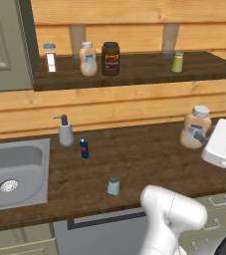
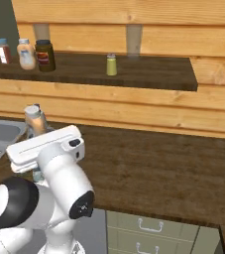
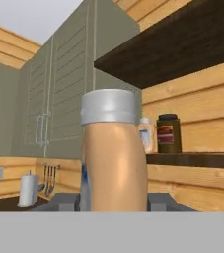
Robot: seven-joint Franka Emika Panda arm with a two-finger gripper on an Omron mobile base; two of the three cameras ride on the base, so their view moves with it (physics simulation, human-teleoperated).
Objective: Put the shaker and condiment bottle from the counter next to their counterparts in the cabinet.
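Two things are to go up into the cabinet (image 1: 134,69), and the robot has one of them: the gripper (image 1: 198,137) is closed on the body of the condiment bottle (image 1: 195,128), its jaws drawn in against the peach-orange sides, as the hand view shows with the bottle (image 3: 112,163) standing upright between the fingertips. In the left base view the bottle looks to be just above the counter (image 1: 144,159) at its right end, though whether its base is clear of the wood cannot be told. To do this step well, the arm should probably keep the bottle upright, raise it above the shelf edge before moving inward, and set it down beside its twin (image 1: 88,59), which stands at the shelf's left between a small jar with a pale blue lid (image 1: 50,57) and the dark brown jar (image 1: 110,58); the gap there looks tight, so a slow approach would avoid knocking either one. The shaker (image 1: 113,185) waits near the counter's front edge, well apart from the yellow-green shaker (image 1: 177,62) toward the shelf's right. The counter is dark wood and also carries a grey pump dispenser (image 1: 65,131) and a small dark-blue can (image 1: 84,148) near the steel sink (image 1: 30,164). Light wood boards back the wall, and a grey-green panelled door (image 1: 5,45) stands at the left.
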